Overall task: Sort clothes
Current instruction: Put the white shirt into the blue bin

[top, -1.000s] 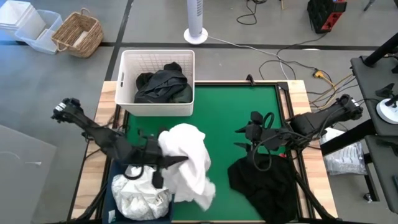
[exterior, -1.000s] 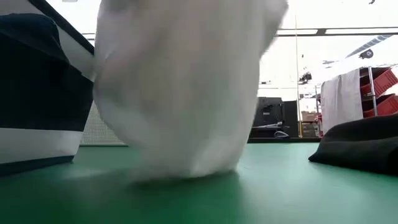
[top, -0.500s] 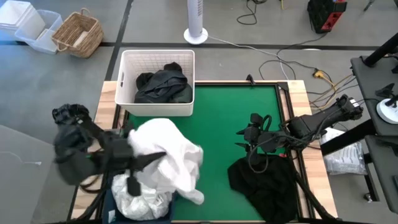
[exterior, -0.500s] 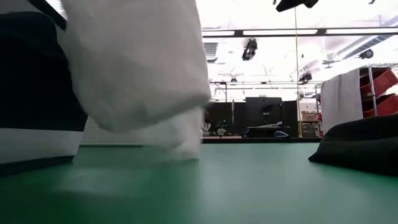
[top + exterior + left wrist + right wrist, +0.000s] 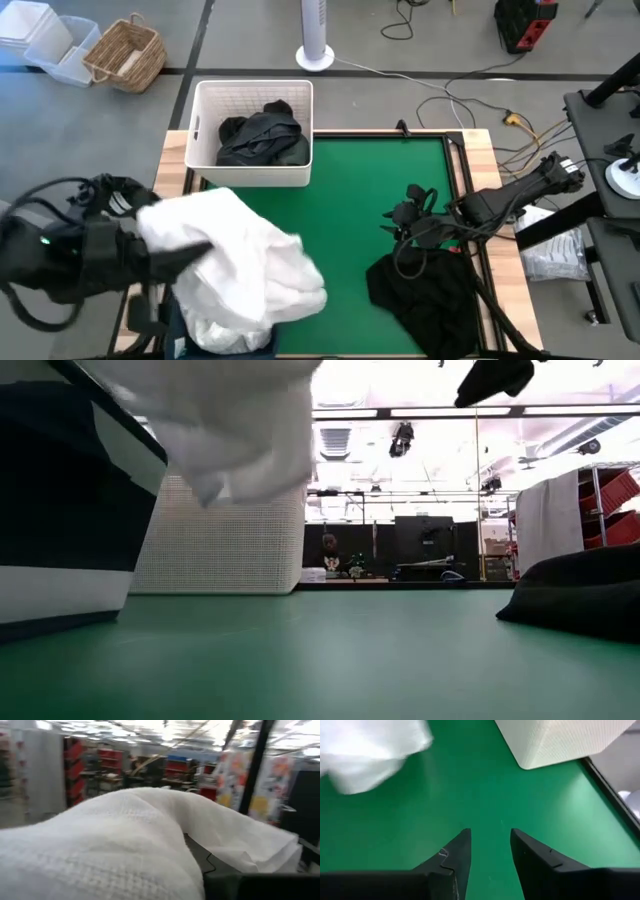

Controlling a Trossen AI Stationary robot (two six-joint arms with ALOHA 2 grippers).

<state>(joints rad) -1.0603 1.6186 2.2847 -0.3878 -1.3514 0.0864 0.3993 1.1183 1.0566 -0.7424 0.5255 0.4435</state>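
The navy blue fabric bin (image 5: 185, 325) sits at the near left corner of the green table mat (image 5: 370, 190), white cloth (image 5: 225, 335) already inside it. The large white waffle-weave garment (image 5: 235, 255) now hangs over that bin; a second ago it draped farther right, over the mat, and in the low view it has lifted clear of the table surface. The left gripper (image 5: 160, 265) has swung left and risen with it; the garment covers its fingers, so their state cannot be told. At the near right lies the black fabric heap (image 5: 425, 290), unmoved. Just beyond it the right gripper (image 5: 398, 222) hovers, fingers (image 5: 452, 857) narrowly parted around nothing, shifted slightly nearer. At the far edge stands the white plastic lattice basket (image 5: 205, 110), holding dark green and black garments (image 5: 265, 135) as before.
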